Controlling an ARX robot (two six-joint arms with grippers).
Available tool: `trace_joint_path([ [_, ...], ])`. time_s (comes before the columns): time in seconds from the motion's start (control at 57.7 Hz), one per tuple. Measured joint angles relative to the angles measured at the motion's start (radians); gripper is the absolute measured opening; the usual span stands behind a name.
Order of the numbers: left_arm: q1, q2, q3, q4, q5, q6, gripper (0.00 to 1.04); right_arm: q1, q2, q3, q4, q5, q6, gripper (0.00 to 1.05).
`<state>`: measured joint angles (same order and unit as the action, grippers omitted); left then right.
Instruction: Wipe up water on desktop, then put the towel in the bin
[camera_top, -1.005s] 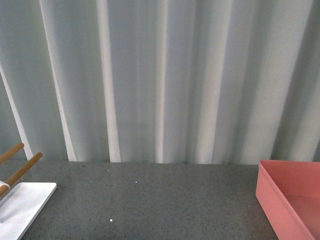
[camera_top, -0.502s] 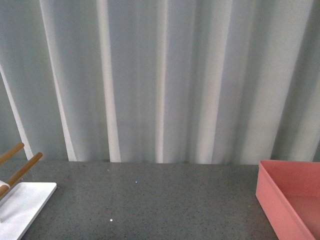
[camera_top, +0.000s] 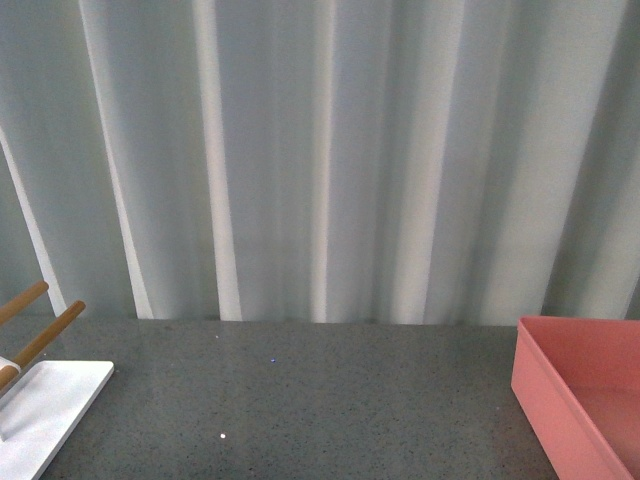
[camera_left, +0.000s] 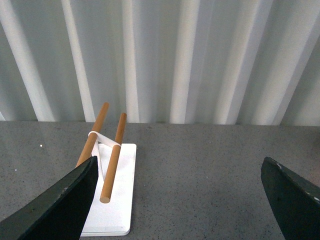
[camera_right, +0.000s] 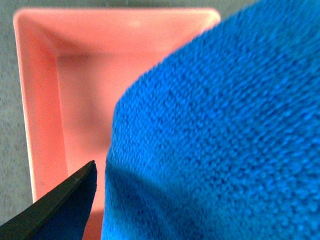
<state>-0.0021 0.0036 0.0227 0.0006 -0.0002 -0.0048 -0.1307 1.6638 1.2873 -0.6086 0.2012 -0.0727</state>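
The blue towel (camera_right: 215, 130) fills most of the right wrist view, blurred and very close to the camera. It hangs over the pink bin (camera_right: 75, 65), whose floor shows bare beneath it. My right gripper (camera_right: 185, 200) is open; only one dark finger (camera_right: 65, 205) shows beside the cloth, the other is hidden behind it. Whether the towel still touches the fingers cannot be told. The bin (camera_top: 585, 400) stands at the right edge of the dark speckled desktop (camera_top: 300, 400). My left gripper (camera_left: 179, 161) is open and holds nothing, above the desktop (camera_left: 200, 170).
A white tray (camera_left: 120, 210) with two wooden rods (camera_left: 111, 165) lies on the left of the desktop, close to the left gripper's finger; its corner (camera_top: 50, 410) also shows in the front view. A pale pleated curtain (camera_top: 320, 150) closes the back.
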Motion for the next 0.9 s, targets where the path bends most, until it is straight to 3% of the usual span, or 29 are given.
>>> trace_joint_path([
  [0.104,0.000,0.000,0.000,0.000,0.000,0.000,0.98,0.006,0.030,0.026,-0.103,0.007,0.014,0.98],
  [0.901,0.000,0.000,0.000,0.000,0.000,0.000,0.98,0.033,0.048,0.019,-0.132,0.032,-0.010,0.98],
])
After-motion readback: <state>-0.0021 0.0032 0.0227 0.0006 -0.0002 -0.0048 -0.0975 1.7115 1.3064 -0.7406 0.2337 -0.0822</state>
